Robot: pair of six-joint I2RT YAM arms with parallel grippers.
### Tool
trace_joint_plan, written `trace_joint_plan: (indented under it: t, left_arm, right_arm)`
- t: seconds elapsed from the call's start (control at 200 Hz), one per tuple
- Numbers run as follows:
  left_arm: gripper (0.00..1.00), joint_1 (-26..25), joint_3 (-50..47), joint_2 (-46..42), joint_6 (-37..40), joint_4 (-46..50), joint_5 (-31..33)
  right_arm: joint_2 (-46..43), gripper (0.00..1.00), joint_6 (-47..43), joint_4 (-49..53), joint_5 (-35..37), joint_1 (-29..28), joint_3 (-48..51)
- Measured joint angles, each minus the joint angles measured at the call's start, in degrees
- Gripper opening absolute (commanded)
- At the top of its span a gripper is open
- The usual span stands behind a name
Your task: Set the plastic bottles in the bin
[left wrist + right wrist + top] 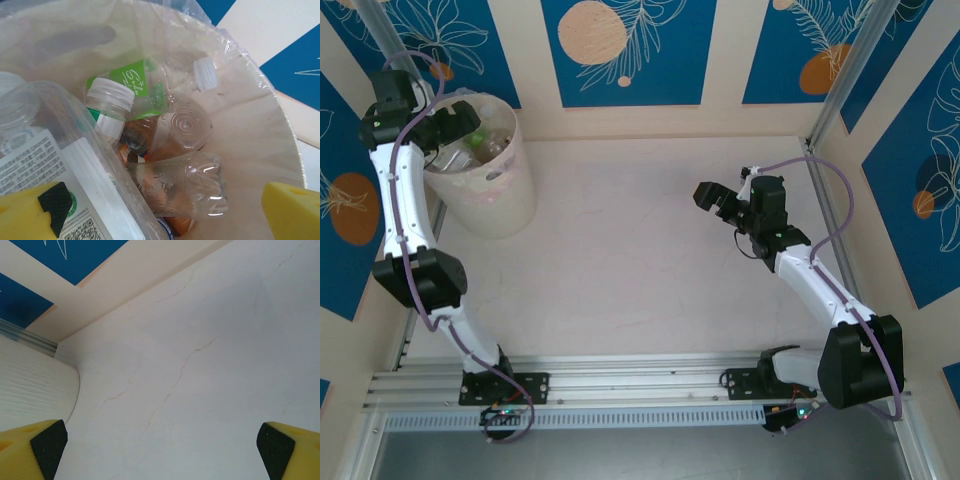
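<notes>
In the far left corner of the pale, hairline-cracked table (620, 270), a large round cream-white plastic bin (510, 205), lined with a clear plastic bag (227, 47) folded over the rim. Directly above its mouth, the left gripper (455, 125), jaws spread wide, yellow fingertips (292, 212) far apart at the bottom corners of the left wrist view, nothing pinched between them. Inside the bin, a heap of small clear plastic bottles (185, 187), all lying jumbled against one another. Among them:

- Towards the far wall, a bottle with a bright green label (135, 82).
- Just in front of that one, a ribbed white cap (110, 95) on a tilted neck.
- Further right, a second white-capped bottle (205, 74).
- In the middle, a round clear base (185, 125) turned towards the camera.
- Below it, a crumpled unlabelled bottle on its side, with orange glimpsed beneath.
- Closest to the lens, a bigger clear bottle with a white printed label (50, 165), running down past the left fingertip; contact with that finger not possible to tell.

Right of the table's centre and well apart from the bin, the right gripper (715, 197), also wide open and holding nothing, black-padded yellow fingertips (37, 450) over bare tabletop.
</notes>
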State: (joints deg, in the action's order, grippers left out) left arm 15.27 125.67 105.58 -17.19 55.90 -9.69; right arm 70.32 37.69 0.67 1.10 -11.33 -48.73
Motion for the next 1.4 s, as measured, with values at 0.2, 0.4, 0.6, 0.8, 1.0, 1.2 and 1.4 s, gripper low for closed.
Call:
trace_joint_plan:
  t: [0.2, 0.4, 0.6, 0.8, 1.0, 1.2, 1.4]
  left_arm:
    - [1.0, 0.4, -10.9, -6.9, -2.7, -4.6, 0.1]
    - [1.0, 0.8, -21.4, -12.2, -4.3, -14.0, -1.1]
    - [1.0, 1.3, -25.1, -12.9, -5.0, -19.4, -1.2]
    - [1.0, 1.3, -30.3, -16.0, -5.3, -24.3, -1.2]
    - [1.0, 1.3, -31.6, -17.3, -5.3, -25.8, -2.0]
    - [1.0, 1.3, -24.7, -15.8, -3.3, -17.6, -6.3]
    - [1.0, 1.0, -21.4, -17.1, -1.7, -17.0, -12.7]
  right_arm:
    - [0.0, 1.0, 0.0, 0.2, 0.0, 0.3, 0.0]
    - [1.0, 1.0, 0.0, 0.2, -0.4, 0.7, 0.0]
    - [1.1, 1.0, 0.0, 0.7, -0.7, 0.7, 0.0]
    - [0.3, 0.99, 0.0, 1.2, -0.7, 0.7, 0.0]
    - [0.3, 1.0, 0.0, 1.7, -0.7, 0.8, 0.0]
    - [0.2, 0.99, -0.2, 2.0, -0.7, 0.9, 0.0]
    - [-0.4, 1.0, -0.2, 2.1, -0.6, 0.9, 0.0]
